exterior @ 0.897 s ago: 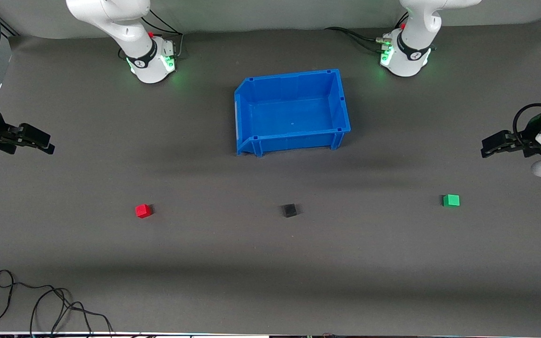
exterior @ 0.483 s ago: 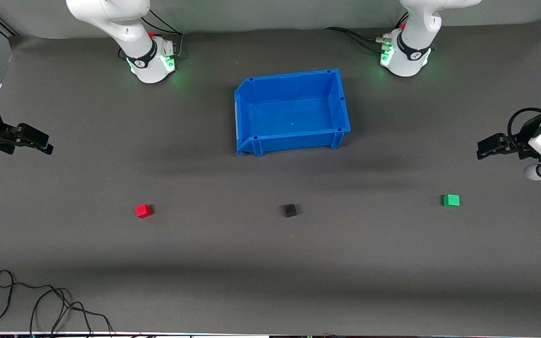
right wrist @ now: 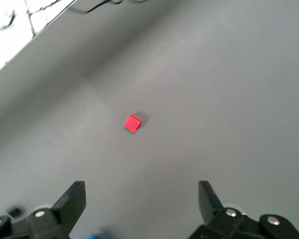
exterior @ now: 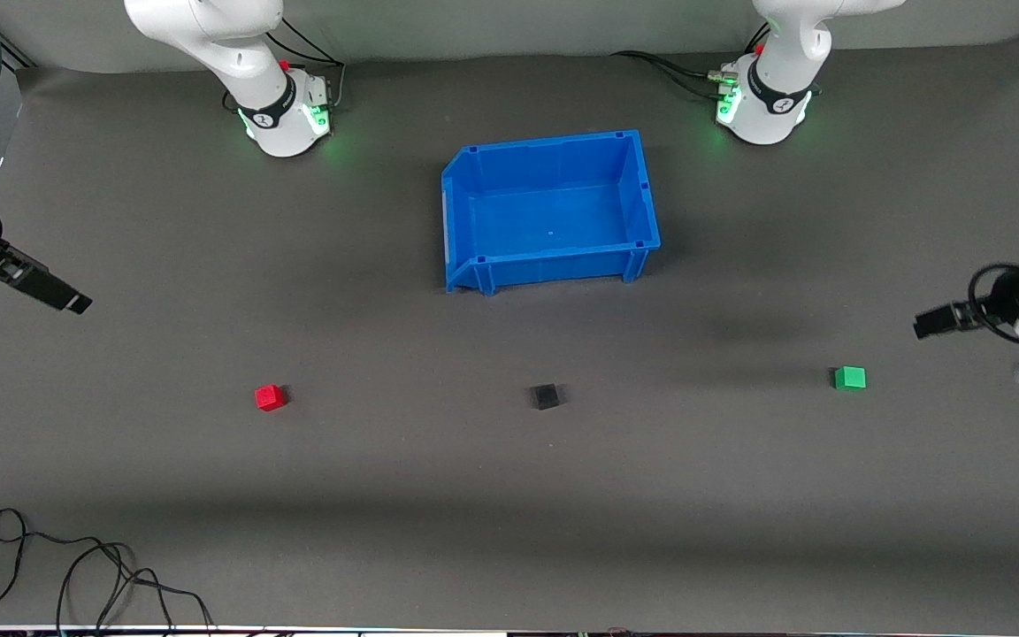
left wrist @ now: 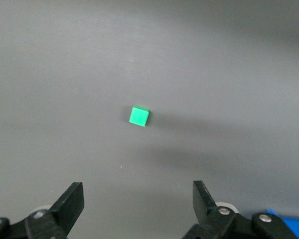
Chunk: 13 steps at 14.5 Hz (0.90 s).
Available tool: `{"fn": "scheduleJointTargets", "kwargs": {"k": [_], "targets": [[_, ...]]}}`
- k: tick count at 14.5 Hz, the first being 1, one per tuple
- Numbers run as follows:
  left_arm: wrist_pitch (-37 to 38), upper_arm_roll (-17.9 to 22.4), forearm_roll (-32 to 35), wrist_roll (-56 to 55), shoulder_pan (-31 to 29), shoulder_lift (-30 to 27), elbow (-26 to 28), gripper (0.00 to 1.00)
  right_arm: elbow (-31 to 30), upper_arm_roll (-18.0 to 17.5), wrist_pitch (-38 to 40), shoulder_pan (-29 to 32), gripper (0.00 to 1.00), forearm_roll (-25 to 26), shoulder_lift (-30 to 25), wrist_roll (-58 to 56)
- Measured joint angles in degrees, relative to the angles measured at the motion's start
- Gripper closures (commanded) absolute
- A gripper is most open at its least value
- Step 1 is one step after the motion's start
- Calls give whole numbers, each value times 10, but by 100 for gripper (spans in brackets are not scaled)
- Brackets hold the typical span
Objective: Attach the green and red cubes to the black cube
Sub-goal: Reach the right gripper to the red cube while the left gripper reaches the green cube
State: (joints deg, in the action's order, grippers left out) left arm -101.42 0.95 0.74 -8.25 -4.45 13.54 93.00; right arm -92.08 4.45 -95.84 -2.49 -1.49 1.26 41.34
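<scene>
Both end effectors, left [left wrist: 138, 206] and right [right wrist: 142, 206], hang spread apart over bare table.

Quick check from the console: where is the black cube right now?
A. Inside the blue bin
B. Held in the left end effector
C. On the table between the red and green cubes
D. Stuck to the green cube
C: the black cube sits alone on the table, between the red cube and the green cube, touching neither.
</scene>
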Motion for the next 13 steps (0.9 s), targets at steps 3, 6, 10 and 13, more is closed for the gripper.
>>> {"fn": "scheduleJointTargets", "kwargs": {"k": [3, 6, 10, 13], "targets": [[-51, -1, 0, -50, -6, 46, 9, 1, -1, 1, -1, 2, 0, -66, 12, 136], [-129, -4, 0, -57, -6, 93, 40, 1, -2, 3, -1, 4, 0, -94, 34, 218], [-211, -8, 2, 52, -2, 151, 92, 10, -14, 6, -4, 9, 0, -147, 83, 239], [-268, -8, 5, 126, -2, 177, 121, 18, -25, 22, -24, 19, 0, -189, 133, 239]]}}
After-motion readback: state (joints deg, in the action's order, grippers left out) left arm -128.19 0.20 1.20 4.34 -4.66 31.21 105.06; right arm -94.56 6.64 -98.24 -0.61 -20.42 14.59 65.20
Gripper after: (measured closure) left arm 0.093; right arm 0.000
